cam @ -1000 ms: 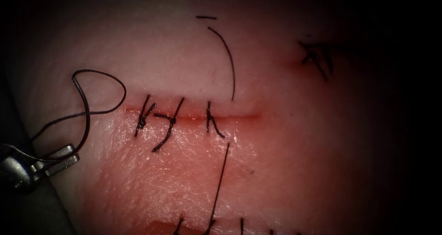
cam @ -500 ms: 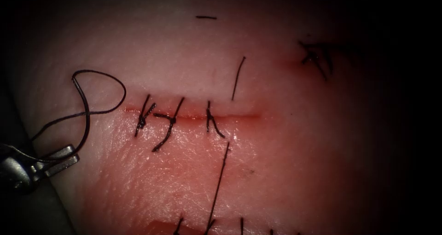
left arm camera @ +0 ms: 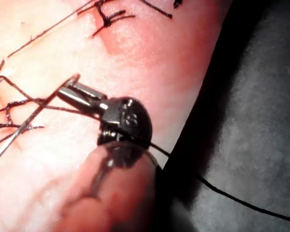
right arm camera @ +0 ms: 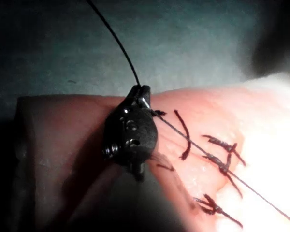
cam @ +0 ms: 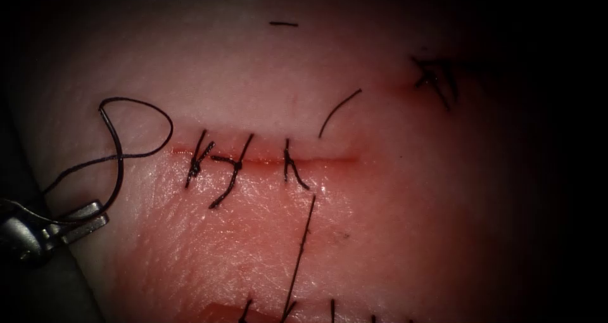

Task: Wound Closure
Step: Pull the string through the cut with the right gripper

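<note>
Seemingly both end effectors clamped, left (cam: 85, 220) on the needle and right (right arm camera: 140, 94) on thread (cam: 136, 130).

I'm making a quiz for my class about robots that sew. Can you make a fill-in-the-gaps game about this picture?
1. The left tool has its jaws shut on the ___.
2. In the endoscope view, ___ stitches cross the cut in the tissue.
3. The thread makes a loop near the cut's ___ end.
4. The right tool has its jaws ___ on the thread.

Missing words: needle; three; left; shut
</note>
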Tool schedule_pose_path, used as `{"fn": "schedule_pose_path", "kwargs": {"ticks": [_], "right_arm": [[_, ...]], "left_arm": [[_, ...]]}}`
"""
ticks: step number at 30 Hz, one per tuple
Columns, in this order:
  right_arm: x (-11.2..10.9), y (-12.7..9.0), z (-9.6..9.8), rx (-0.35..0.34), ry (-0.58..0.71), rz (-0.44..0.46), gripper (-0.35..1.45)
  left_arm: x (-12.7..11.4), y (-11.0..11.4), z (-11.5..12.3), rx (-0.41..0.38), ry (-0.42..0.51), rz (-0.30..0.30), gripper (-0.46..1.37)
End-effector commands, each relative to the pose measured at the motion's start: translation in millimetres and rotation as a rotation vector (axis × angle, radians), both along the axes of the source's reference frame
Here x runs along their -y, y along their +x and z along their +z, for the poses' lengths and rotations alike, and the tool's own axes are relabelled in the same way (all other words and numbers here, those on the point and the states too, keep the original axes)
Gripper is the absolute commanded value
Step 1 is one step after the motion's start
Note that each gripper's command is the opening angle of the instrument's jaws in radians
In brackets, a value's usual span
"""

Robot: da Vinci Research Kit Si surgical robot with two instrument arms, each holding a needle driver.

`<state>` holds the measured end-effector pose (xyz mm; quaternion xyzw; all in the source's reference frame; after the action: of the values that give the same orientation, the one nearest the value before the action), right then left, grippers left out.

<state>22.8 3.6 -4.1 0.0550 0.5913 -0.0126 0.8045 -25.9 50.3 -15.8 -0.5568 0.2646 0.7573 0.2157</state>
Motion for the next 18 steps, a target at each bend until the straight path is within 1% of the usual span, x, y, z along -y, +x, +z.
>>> {"fn": "schedule_pose_path", "kwargs": {"ticks": [1, 13, 16, 18], "right_arm": [[0.2, 0.0, -0.2, -0.001, 0.003, 0.001, -0.35], [1.9, 0.3, -0.9, 0.003, 0.021, -0.016, -0.35], [2.0, 0.3, -0.9, 0.002, 0.021, -0.017, -0.35], [1.5, 0.2, -0.6, 0.004, 0.022, -0.015, -0.35]], "left_arm": [[0.0, 0.0, 0.0, 0.000, 0.001, 0.004, -0.35], [0.0, 0.0, 0.0, 0.000, 0.001, 0.005, -0.35], [0.1, 0.0, 0.0, 0.000, 0.000, 0.004, -0.35], [0.1, 0.1, 0.0, 0.000, 0.000, 0.005, -0.35]]}}
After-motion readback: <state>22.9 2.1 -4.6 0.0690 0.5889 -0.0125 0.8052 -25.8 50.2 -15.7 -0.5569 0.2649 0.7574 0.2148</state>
